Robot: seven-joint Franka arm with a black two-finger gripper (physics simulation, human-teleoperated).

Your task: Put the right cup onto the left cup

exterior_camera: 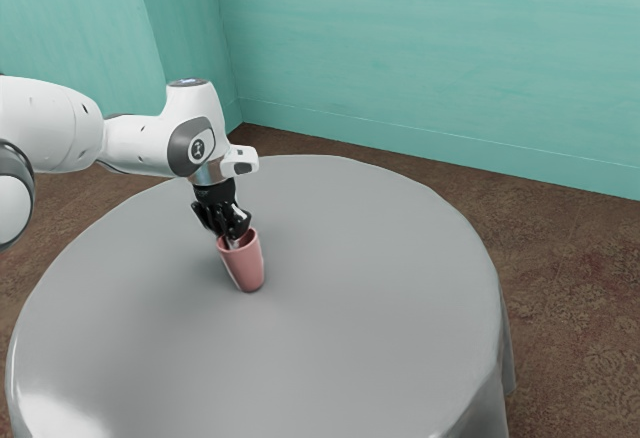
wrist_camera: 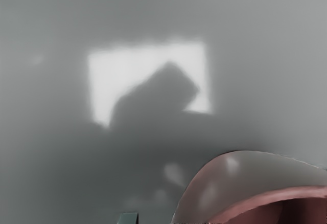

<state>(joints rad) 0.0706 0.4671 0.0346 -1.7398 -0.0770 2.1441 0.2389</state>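
Nearest, across the lower part of the exterior view, spreads the round table under its smooth grey cloth [exterior_camera: 260, 383]. Beyond that bare stretch, a little left of the frame's middle, is the tall, tapered pink cup [exterior_camera: 250, 265], its mouth at the upper left of its outline and its base at the lower right. How much of that slant is true lean, and whether the base touches the cloth, I cannot tell; nor can I tell whether this outline is one cup or two nested.

Just above the mouth, right at the rim, is the black gripper [exterior_camera: 232, 233] on its white jointed arm [exterior_camera: 140, 144]. Whether it is clamped on the cup's wall or merely set against it, I cannot tell. In the wrist view the cup's rim curves through the lower right corner.

The relation that matters: the cup lies directly below the gripper, mouth towards it, long axis running away from it down to the table. My judgement is that the stacking is at or near its lowering stage; the next move needs that axis lined up with the receiving cup's, or the rims could catch and tip one over.

Farthest stands the teal wall [exterior_camera: 430, 48], across the top.
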